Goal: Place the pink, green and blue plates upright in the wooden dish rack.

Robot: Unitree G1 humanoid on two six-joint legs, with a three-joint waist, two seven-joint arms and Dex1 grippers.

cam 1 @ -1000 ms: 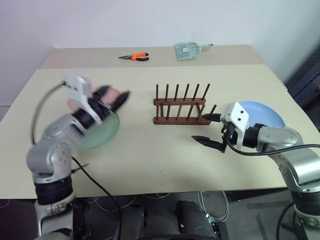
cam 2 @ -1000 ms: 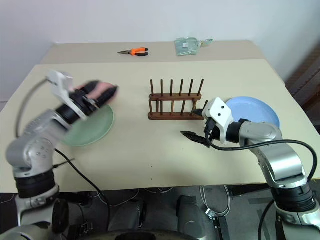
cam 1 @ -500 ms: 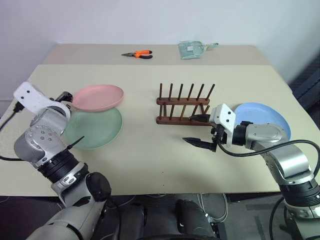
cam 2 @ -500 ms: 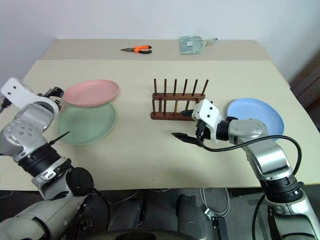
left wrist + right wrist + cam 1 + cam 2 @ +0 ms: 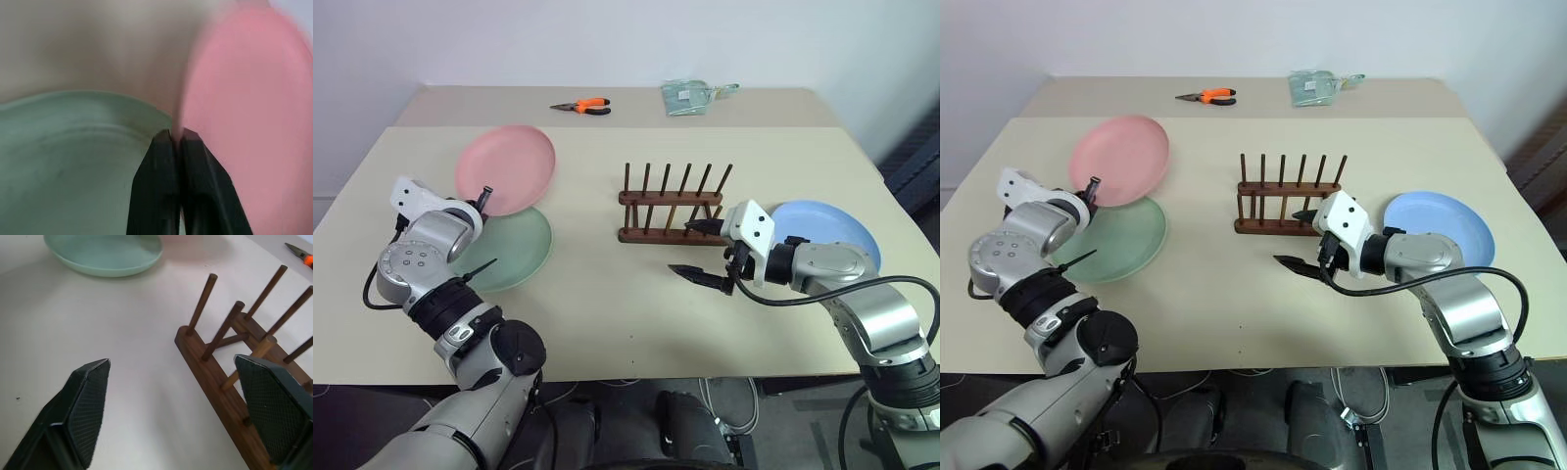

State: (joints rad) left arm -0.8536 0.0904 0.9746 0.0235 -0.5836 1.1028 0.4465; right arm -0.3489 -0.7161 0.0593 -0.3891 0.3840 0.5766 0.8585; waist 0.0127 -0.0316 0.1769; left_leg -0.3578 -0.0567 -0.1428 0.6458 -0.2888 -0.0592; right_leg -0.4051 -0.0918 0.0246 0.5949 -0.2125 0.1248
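Note:
The pink plate (image 5: 505, 168) is tilted up at the left of the table. My left gripper (image 5: 482, 199) is shut on its near rim; the left wrist view shows both fingers (image 5: 161, 161) pinching the pink plate (image 5: 234, 122). Beneath it the green plate (image 5: 514, 253) lies flat. The wooden dish rack (image 5: 671, 208) stands empty at the table's middle. The blue plate (image 5: 830, 231) lies flat at the right. My right gripper (image 5: 681, 249) hovers open just in front of the rack's right end, holding nothing.
Orange-handled pliers (image 5: 579, 106) and a clear packet (image 5: 687, 98) lie on the far part of the table (image 5: 626, 313). The table's right edge runs close behind the blue plate.
My left gripper has closed on the pink plate's rim and rolled, tipping the plate from flat to partly tilted. The right gripper has moved slightly left and stayed open.

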